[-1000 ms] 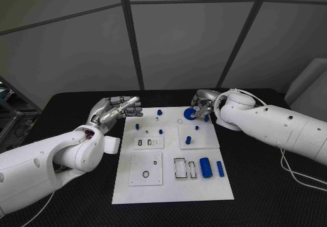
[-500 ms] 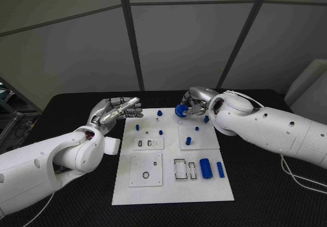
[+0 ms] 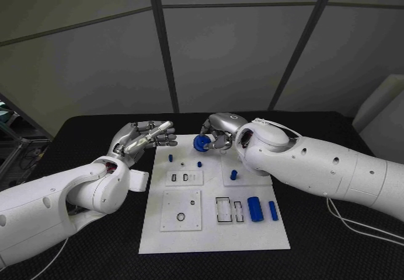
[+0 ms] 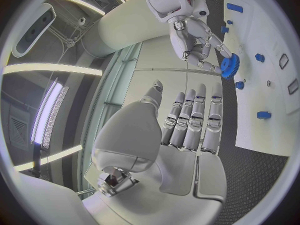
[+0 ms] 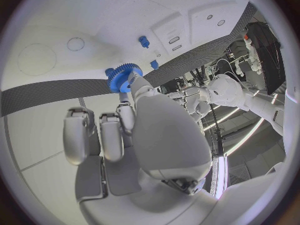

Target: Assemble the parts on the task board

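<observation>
My right hand (image 3: 220, 131) hovers over the far end of the white task board (image 3: 211, 230) and pinches a blue gear (image 3: 201, 143) in its fingertips. The right wrist view shows the blue gear (image 5: 124, 78) at the tips of the right hand (image 5: 140, 135), above the task board (image 5: 56, 30) and close to two small blue pegs (image 5: 144, 41). My left hand (image 3: 143, 137) is raised beside the board's far left corner, fingers straight, holding nothing. From the left wrist, the left hand (image 4: 187, 130) points toward the right hand (image 4: 195, 35) and the gear (image 4: 229, 66).
Small blue pegs (image 3: 170, 157) stand in the board's far half, one (image 3: 234, 173) on a raised square plate. Two blue cylinders (image 3: 254, 208) lie at the board's near right beside a rectangular slot (image 3: 223, 209). Black table (image 3: 328, 239) surrounds the board.
My right hand has carried the blue gear leftward along the board's far end, from the far right corner to the middle. The left hand has stayed put.
</observation>
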`<state>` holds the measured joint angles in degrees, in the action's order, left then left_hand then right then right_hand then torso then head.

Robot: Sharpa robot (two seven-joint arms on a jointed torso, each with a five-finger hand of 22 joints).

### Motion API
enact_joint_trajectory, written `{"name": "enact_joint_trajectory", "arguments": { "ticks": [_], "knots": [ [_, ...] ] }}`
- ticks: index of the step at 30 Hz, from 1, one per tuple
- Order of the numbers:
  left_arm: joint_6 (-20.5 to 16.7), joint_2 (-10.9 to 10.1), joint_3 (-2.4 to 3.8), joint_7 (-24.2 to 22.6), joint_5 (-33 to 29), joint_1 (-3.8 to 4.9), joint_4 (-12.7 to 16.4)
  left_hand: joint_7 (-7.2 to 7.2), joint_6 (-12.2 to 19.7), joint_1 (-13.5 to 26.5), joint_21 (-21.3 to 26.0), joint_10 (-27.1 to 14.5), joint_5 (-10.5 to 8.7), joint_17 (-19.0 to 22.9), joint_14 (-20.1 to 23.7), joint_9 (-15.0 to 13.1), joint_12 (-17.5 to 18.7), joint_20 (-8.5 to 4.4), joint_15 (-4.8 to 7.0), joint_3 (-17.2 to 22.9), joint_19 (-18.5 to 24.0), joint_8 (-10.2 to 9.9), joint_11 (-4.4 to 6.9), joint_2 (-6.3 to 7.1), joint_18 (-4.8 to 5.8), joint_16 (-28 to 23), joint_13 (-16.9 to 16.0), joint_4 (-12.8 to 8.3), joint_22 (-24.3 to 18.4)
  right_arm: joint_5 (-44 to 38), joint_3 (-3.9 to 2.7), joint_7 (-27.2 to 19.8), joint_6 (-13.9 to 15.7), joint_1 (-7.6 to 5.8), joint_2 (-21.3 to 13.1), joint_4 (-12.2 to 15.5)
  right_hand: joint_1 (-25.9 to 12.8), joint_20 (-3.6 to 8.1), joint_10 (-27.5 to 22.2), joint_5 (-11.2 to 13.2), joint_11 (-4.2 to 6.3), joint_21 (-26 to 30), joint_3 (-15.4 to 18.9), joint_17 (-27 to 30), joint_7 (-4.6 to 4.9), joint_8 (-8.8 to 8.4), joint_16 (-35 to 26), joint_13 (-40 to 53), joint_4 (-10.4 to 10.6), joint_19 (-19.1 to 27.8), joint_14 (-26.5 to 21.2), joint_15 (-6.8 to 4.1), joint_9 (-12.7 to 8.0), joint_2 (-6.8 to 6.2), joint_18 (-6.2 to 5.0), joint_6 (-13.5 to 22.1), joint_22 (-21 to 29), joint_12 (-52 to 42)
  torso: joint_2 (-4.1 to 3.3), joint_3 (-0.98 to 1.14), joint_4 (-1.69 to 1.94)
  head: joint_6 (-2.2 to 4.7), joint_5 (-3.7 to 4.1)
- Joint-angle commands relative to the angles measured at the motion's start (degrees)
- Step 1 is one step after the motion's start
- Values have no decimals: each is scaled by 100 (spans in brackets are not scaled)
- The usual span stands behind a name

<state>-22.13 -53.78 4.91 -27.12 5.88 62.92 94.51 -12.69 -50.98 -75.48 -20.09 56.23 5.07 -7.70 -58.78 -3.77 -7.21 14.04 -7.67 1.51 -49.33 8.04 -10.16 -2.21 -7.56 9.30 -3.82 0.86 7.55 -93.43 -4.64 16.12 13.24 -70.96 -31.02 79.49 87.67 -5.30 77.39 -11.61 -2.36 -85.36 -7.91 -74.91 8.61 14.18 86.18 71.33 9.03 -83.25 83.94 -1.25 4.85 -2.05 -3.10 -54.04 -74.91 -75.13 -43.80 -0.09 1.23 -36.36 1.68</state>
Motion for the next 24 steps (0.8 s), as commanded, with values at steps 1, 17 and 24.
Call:
{"name": "enact_joint_trajectory", "arguments": {
  "ticks": [1,17,24],
  "knots": [
    [61,4,6,-34,0,10,-2,-31,18,-8,25,-32,-2,-10,-1,6,20,4,-25,11,-26,-27,-21,-45,-292,-34,7,-37,-6,-166,14,49,7,-10,101,-99,-78,54,3,-21,-14,-20,-43,-495,-121,-27,14,-7,7,-1,412,-32,54,-5,75,-308,-375,30,-10,3,1,-5,-18],
    [69,27,6,-34,0,10,-10,-31,18,-8,25,-32,-2,-10,-1,6,20,4,-25,11,-26,-27,-21,-45,-292,-34,7,-37,-6,-240,137,27,-130,-10,483,-544,-123,49,-22,-27,-22,-16,-73,-487,-112,-65,10,-34,10,4,410,-26,45,-30,74,-296,-367,59,-6,11,-4,-42,-41],
    [69,39,7,-28,0,10,-10,-31,18,-8,25,-32,-2,-10,-1,6,20,4,-25,11,-26,-27,-21,-45,-292,-34,7,-37,-6,-243,171,-1,-255,-10,583,-676,-153,44,-47,-25,-30,-13,-98,-487,-102,-99,9,-60,7,9,410,-20,36,-53,73,-280,-362,86,-8,12,-4,-54,-59]
  ]
}}
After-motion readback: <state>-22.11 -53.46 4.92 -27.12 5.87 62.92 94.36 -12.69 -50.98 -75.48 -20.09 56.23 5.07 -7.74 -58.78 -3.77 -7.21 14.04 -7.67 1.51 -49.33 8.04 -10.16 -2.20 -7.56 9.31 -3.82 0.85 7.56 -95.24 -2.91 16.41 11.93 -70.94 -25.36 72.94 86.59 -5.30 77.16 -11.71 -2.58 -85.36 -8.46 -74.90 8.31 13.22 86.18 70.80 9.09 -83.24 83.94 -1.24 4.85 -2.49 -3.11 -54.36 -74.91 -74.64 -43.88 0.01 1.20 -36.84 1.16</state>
